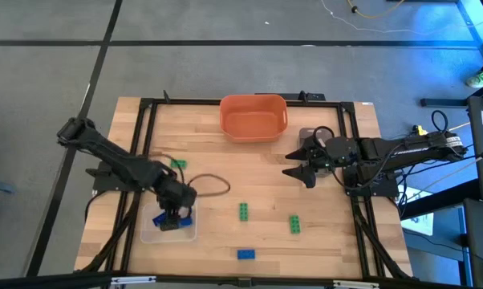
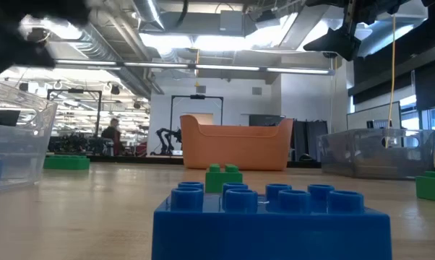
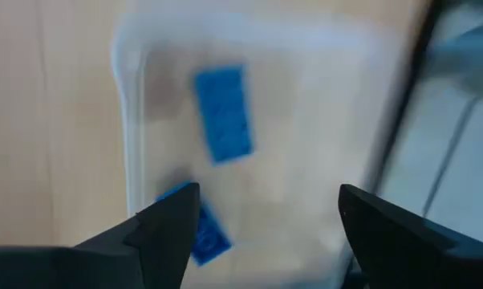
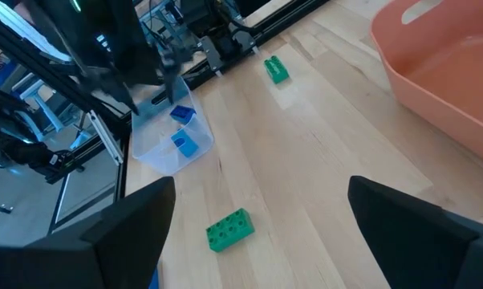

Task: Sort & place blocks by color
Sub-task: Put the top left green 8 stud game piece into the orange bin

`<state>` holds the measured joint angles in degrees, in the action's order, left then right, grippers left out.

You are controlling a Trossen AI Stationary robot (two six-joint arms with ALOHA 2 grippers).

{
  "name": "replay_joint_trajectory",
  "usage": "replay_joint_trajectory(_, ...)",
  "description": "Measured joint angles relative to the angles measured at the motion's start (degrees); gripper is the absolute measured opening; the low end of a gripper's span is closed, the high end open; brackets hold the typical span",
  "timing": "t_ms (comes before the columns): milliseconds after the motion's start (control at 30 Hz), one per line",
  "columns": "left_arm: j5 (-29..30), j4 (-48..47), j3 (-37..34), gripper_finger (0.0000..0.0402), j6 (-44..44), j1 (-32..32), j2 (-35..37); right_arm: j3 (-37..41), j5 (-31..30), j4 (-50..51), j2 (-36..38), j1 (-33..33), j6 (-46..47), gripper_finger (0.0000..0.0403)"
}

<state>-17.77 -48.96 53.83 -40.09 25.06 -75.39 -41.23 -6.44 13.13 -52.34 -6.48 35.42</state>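
Blurred blue shapes are all the left wrist view gives of the two small blue studded bricks [image 3: 223, 114] inside the clear plastic tray [image 1: 152, 234]; from above, the left gripper [image 1: 171, 220] hides most of them. Its jaws hang wide open over the tray, holding nothing. The right gripper [image 1: 304, 170], jaws spread and empty, hovers over the wooden surface [image 1: 265, 185] near the orange bowl [image 1: 253, 117]. Three green bricks [image 1: 245, 211] and one blue brick [image 1: 246, 254] lie loose.
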Motion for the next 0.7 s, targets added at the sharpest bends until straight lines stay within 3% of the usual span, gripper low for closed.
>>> replay_joint_trajectory(67, 3.09, 0.20, 2.53, 0.0287, 1.79, -2.17, 2.87, 0.00, 0.00, -0.02, 0.00, 0.00, 0.03, 0.0371)
replay_joint_trajectory(200, 14.97, 3.54, 8.00, 0.0288, 8.12, -8.10, 8.89, 0.00, 0.00, -0.82, 0.00, 0.00, 0.04, 0.0371)
replay_joint_trajectory(367, 23.47, 12.25, 8.86, 0.0283, 14.03, -17.64, 15.75, 0.00, -0.01, -3.22, 0.00, 0.00, -1.36, 0.0371)
replay_joint_trajectory(500, 26.21, 25.13, 4.32, 0.0272, 17.71, -22.23, 20.26, 0.00, 0.00, -3.57, 0.00, 0.00, -1.38, 0.0371)
replay_joint_trajectory(567, 26.07, 34.36, 0.42, 0.0269, 18.23, -22.73, 21.90, 0.00, 0.00, -3.66, 0.00, 0.00, -1.42, 0.0371)
replay_joint_trajectory(700, 25.80, 43.97, -7.71, 0.0266, 17.41, -22.03, 23.20, 0.00, 0.04, -4.13, 0.00, 0.00, -0.99, 0.0371)
